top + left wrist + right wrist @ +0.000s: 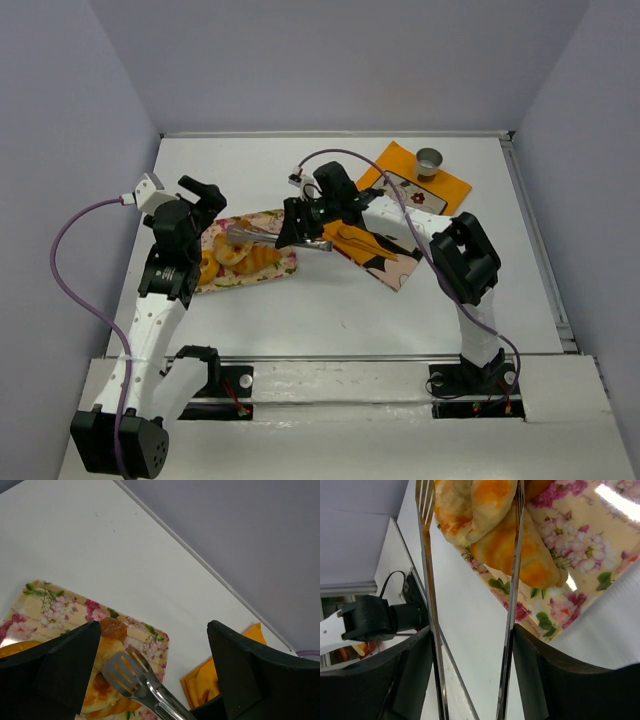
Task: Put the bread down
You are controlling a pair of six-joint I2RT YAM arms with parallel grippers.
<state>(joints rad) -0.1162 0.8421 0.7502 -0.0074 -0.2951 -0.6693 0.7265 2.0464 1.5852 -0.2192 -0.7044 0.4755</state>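
The bread, a pale golden bun (465, 505), lies on the floral tray (580, 545) next to a golden croissant (525, 560); its centre hole does not show. My right gripper (470, 670) is shut on metal tongs (512, 595), whose two arms stand apart on either side of the bun. In the top view the right gripper (300, 225) holds the tongs (275, 238) out over the tray (280, 265). My left gripper (200, 200) is open and empty above the tray's left part. In its view (152, 630) the tongs' slotted head (122, 672) hovers over the bun (102, 652).
A small dark brown roll (112, 628) sits on the tray beside the bun. An orange napkin (400, 165) with a small metal cup (429, 160) lies at the back right. A dark-patterned orange cloth (380, 262) lies under the right forearm.
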